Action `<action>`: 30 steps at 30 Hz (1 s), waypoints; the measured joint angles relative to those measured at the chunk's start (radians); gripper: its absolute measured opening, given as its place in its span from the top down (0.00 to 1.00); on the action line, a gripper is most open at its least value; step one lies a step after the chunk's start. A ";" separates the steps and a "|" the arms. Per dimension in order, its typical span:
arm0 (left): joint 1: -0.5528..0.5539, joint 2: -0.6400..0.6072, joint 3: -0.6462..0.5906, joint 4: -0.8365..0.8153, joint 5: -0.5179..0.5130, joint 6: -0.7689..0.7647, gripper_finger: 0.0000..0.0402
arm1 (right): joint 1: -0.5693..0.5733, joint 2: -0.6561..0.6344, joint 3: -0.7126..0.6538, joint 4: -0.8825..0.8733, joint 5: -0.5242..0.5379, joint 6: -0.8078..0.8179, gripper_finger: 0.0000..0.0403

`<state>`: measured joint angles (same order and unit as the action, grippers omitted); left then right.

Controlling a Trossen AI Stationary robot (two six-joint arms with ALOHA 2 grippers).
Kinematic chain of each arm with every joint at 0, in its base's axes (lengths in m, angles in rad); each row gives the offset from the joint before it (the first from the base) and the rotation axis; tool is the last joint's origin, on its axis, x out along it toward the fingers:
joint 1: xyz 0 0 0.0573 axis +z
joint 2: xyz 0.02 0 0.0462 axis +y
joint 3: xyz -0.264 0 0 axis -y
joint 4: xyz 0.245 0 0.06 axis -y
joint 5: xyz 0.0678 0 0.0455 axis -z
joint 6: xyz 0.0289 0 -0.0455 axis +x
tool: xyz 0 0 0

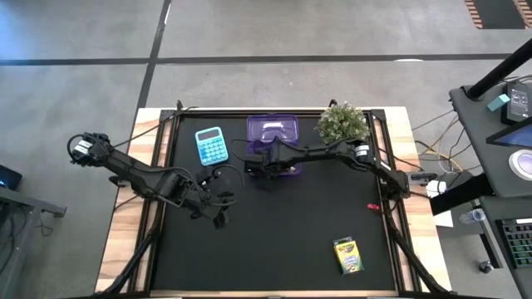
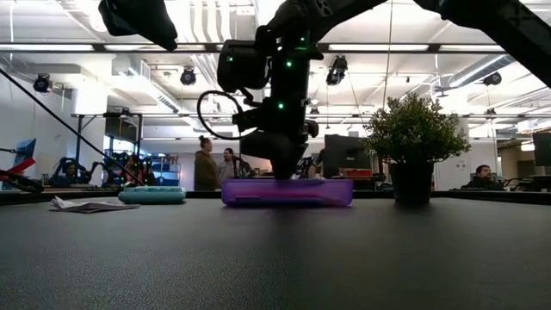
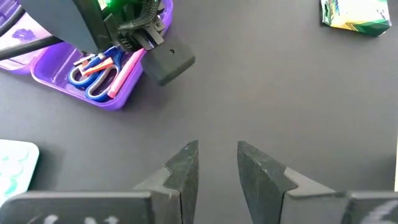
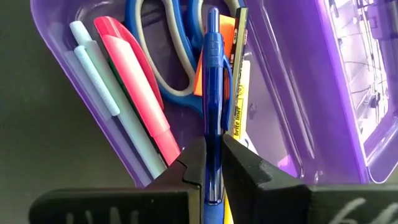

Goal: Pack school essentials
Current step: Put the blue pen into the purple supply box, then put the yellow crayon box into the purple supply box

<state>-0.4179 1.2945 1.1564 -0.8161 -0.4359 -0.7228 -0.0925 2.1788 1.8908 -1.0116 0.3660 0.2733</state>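
An open purple pencil case (image 1: 273, 137) lies at the table's far middle. It holds blue-handled scissors (image 4: 163, 43), a pink marker (image 4: 134, 74), a pale green pen (image 4: 99, 81) and orange and yellow items (image 4: 239, 93). My right gripper (image 4: 212, 155) stands over the case's near part, also in the low view (image 2: 280, 164), shut on a blue pen (image 4: 213, 81). My left gripper (image 3: 217, 162) is open and empty over bare mat, left of centre (image 1: 218, 208). The yellow-green crayon box (image 1: 348, 256) lies flat at the near right. My right gripper pinches the blue pen's barrel (image 4: 212, 134) between its two fingers, below the clip. The fingers come from above, pointing down into the case, and the pen runs along them. Its far end reaches in over the scissors and the orange item; whether it touches them I cannot tell.
A teal calculator (image 1: 210, 145) lies left of the case, a potted green plant (image 1: 342, 123) right of it. A small red thing (image 1: 373, 205) lies by the mat's right edge. A flat paper packet (image 2: 86, 205) shows at the low view's left. People stand in the room behind.
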 joint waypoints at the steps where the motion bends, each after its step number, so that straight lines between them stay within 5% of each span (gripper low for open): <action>1: 0.000 0.000 0.000 0.000 0.000 0.000 0.77 | 0.000 0.000 0.000 0.001 0.000 0.000 0.92; 12: 0.000 0.000 0.000 0.000 0.000 -0.001 0.77 | 0.000 -0.002 0.000 -0.013 -0.008 0.025 0.68; 18: 0.000 0.000 0.000 -0.002 0.006 -0.001 0.77 | 0.004 -0.062 0.045 -0.180 -0.007 0.132 0.58; 24: 0.000 0.000 0.000 -0.002 0.010 -0.009 0.77 | 0.089 -0.172 0.038 -0.427 -0.042 0.418 0.58; 30: -0.001 0.001 0.000 0.000 0.029 -0.031 0.77 | 0.304 -0.296 -0.069 -0.499 -0.058 0.735 0.57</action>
<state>-0.4187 1.2952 1.1564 -0.8165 -0.4066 -0.7539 0.2117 1.8832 1.8222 -1.5108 0.3076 1.0085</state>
